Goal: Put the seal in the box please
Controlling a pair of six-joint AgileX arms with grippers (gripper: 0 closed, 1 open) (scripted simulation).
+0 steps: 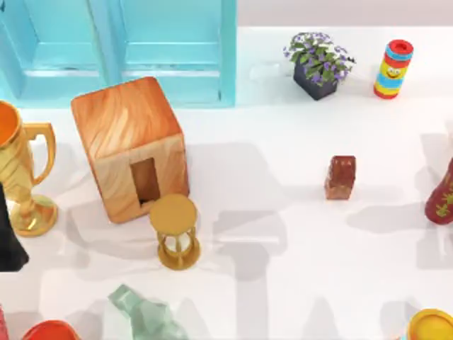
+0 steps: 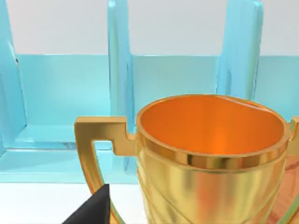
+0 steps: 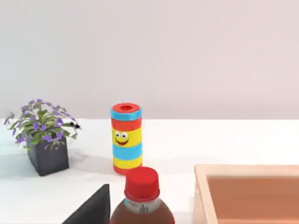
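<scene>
On the white tabletop (image 1: 283, 297), right of centre, the seal (image 1: 340, 177) stands alone, a small reddish-brown mottled block, nothing touching it. Well apart to its left sits the box (image 1: 131, 145), a big orange-brown wood-grain cube, its narrow dark slot on the face turned toward the near edge. Just in front of the box, touching or nearly so, stands a small gold hourglass (image 1: 175, 231). Further left, a gold trophy cup (image 1: 18, 170) at the table's left edge; the left wrist view looks right into its orange bowl, with a turquoise frame (image 1: 141, 49) behind it.

Left arm (image 1: 8, 234): a dark shape at the left edge beside the trophy. A black wedge (image 2: 91, 207) pokes into the left wrist view, likely part of the left gripper; can't tell how the jaws stand. Same for the right gripper: a black wedge (image 3: 91, 207) in the right wrist view, jaws not readable.

Far side, right: dark square pot with purple flowers (image 1: 318, 62), and next to it a striped can with a smiley face (image 1: 393, 69). Dark-red vase (image 1: 442, 198) at the right edge. Right wrist view also shows a red-capped bottle (image 3: 141, 196) close up and a wooden tray (image 3: 247, 193) beside it.
</scene>
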